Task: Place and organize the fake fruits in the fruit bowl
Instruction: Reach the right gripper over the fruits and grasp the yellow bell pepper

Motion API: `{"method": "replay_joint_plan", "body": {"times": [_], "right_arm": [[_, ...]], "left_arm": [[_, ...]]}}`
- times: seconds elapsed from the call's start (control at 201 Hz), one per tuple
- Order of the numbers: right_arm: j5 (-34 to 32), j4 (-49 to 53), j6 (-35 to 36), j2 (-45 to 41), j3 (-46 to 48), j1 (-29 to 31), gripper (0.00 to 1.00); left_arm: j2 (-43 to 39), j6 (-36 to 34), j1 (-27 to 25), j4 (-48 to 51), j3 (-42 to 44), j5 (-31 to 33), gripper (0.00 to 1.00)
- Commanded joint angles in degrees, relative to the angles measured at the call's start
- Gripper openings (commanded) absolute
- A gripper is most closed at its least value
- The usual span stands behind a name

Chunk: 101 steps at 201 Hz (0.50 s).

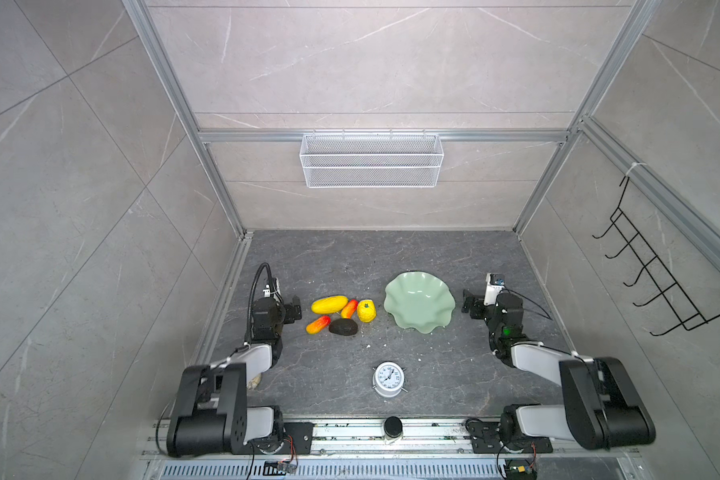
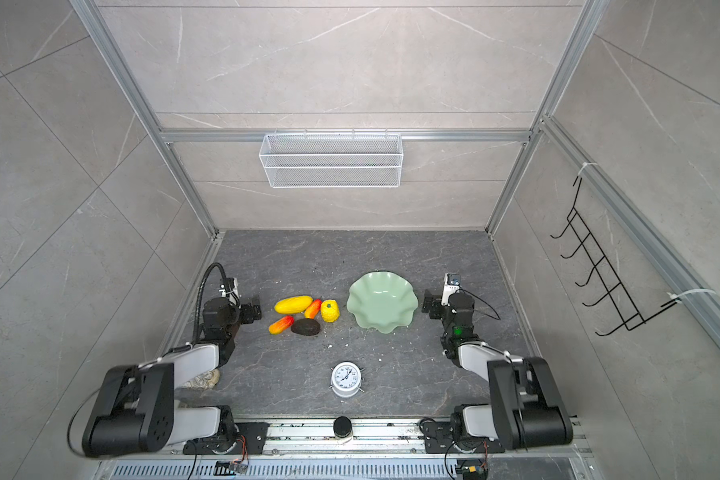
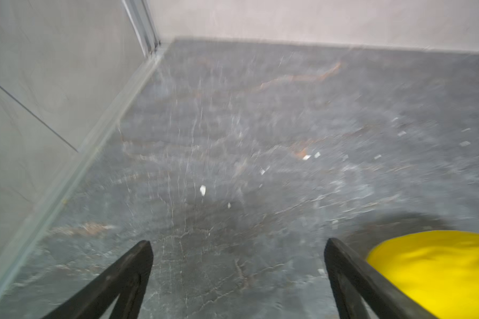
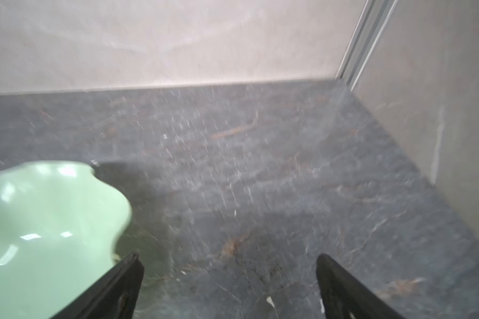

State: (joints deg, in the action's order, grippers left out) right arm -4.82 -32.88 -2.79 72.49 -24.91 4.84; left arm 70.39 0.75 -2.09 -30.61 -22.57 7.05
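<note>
wrist views blurred | yellow fruit (image 3: pixel 437 273) cropped | fruit bowl (image 4: pixel 56 210) cropped

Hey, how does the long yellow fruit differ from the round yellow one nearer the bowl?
The long yellow fruit is a smooth, stretched oval; the round yellow fruit is stubbier and bumpy. The round one has a small green spot on top; the long one shows none. The long one lies farther from the bowl than the round one. Both are glossy yellow, resting on the table outside the bowl.
</note>
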Motion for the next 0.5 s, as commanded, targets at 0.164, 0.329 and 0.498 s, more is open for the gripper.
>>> {"method": "replay_joint_plan", "body": {"times": [0.164, 0.329, 0.498], "right_arm": [[6.1, 30.3, 3.6, -3.0, -24.4, 16.6, 1.0], [11.0, 44.3, 8.7, 8.1, -38.7, 25.9, 1.0], [13.3, 55.5, 11.2, 20.2, -51.3, 32.8, 1.0]], "left_arm": [[-22.2, 4.8, -7.1, 42.2, -21.5, -4.9, 1.0], [-28.0, 1.3, -7.3, 68.0, -36.9, -9.6, 1.0], [-28.3, -3.8, -7.3, 73.5, -36.0, -11.4, 1.0]]}}
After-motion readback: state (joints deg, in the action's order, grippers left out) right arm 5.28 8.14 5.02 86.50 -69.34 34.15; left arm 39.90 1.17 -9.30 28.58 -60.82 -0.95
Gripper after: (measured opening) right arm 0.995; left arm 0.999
